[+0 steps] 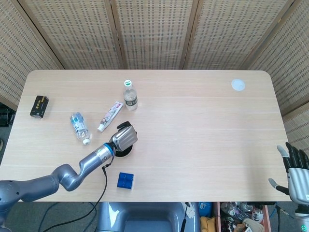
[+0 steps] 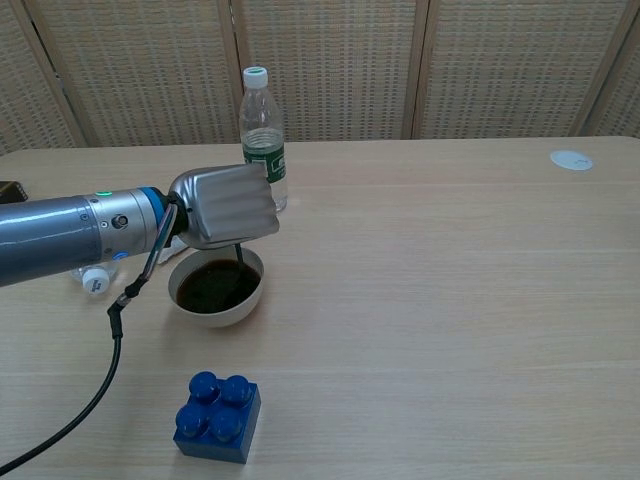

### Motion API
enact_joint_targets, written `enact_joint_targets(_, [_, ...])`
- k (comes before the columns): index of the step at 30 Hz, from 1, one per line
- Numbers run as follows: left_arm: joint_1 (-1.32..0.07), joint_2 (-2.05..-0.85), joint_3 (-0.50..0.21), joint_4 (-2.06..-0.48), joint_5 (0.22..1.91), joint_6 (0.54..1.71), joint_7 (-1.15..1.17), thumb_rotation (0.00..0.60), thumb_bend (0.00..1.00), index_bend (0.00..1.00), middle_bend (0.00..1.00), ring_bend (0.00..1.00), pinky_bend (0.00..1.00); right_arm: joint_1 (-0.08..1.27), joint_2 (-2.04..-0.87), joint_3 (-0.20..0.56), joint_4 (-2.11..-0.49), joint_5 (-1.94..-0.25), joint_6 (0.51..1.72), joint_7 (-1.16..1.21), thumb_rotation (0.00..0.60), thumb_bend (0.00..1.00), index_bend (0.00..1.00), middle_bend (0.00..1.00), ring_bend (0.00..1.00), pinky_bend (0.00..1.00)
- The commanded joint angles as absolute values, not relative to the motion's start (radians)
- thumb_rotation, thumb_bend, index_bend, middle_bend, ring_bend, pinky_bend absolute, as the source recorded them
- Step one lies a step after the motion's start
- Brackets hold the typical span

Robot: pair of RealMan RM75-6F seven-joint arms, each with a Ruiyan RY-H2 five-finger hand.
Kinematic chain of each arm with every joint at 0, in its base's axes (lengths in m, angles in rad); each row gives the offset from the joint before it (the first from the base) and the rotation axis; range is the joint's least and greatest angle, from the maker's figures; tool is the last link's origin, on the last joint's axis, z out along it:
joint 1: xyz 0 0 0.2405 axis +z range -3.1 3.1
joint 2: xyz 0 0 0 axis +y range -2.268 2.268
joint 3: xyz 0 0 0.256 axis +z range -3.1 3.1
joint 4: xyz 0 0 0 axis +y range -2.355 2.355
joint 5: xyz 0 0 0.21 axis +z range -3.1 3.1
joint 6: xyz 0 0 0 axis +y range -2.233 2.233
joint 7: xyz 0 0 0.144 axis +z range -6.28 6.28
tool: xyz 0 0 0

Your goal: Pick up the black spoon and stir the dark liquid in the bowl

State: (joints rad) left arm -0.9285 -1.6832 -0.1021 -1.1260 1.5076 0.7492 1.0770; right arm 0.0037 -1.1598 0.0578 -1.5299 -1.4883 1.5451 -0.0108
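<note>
Only chest view shows left hand (image 2: pixel 228 206) gripping black spoon (image 2: pixel 239 262) in bowl (image 2: pixel 217 288); right hand (image 1: pixel 296 172) open.

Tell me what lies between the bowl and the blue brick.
Nothing: in the chest view only bare table separates the bowl from the blue brick. The head view agrees.

Silver left hand (image 2: pixel 226 206) showing ribbed metal; black spoon (image 2: pixel 239 262) standing in dark brown liquid (image 2: pixel 217 286) within white bowl (image 2: pixel 222 311). Blue brick (image 2: pixel 216 417) sitting near. Bottle (image 2: pixel 262 140) wearing green label, white cap. Table (image 2: pixel 450 300) showing pale wood grain. Right hand (image 1: pixel 295 173) showing black fingers, silver palm.
</note>
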Motion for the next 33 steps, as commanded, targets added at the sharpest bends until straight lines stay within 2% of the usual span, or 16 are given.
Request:
enact_joint_targets(1, [-0.917, -1.661, -0.08, -1.149, 1.521, 0.765, 1.063, 0.6, 0.52, 0.64, 0.84, 0.79, 0.76, 0.005, -1.161, 0.058, -1.53, -1.491, 1.543, -0.012, 0.6, 0.15, 0.09, 0.05, 0.0, 0.0])
enact_joint_targets(10, [-0.897, -1.611, -0.035, -1.222, 1.556, 0.806, 1.006, 0.6, 0.52, 0.64, 0.84, 0.79, 0.76, 0.011, -1.164, 0.059, -1.531, -1.493, 1.537, -0.016, 0.6, 0.15, 0.09, 0.05, 0.0, 0.0])
enact_joint_targets(25, [-0.944, -1.691, -0.096, -1.154, 1.501, 0.792, 1.009, 0.6, 0.52, 0.64, 0.84, 0.79, 0.76, 0.009, -1.16, 0.061, -1.542, -1.485, 1.532, -0.03, 0.6, 0.15, 0.09, 0.05, 0.0, 0.0])
enact_joint_targets(33, [-0.929, -1.669, -0.075, -1.146, 1.487, 0.799, 0.998, 0.6, 0.52, 0.64, 0.84, 0.79, 0.76, 0.013, -1.159, 0.063, -1.547, -1.485, 1.527, -0.037, 0.6, 0.15, 0.09, 0.05, 0.0, 0.0])
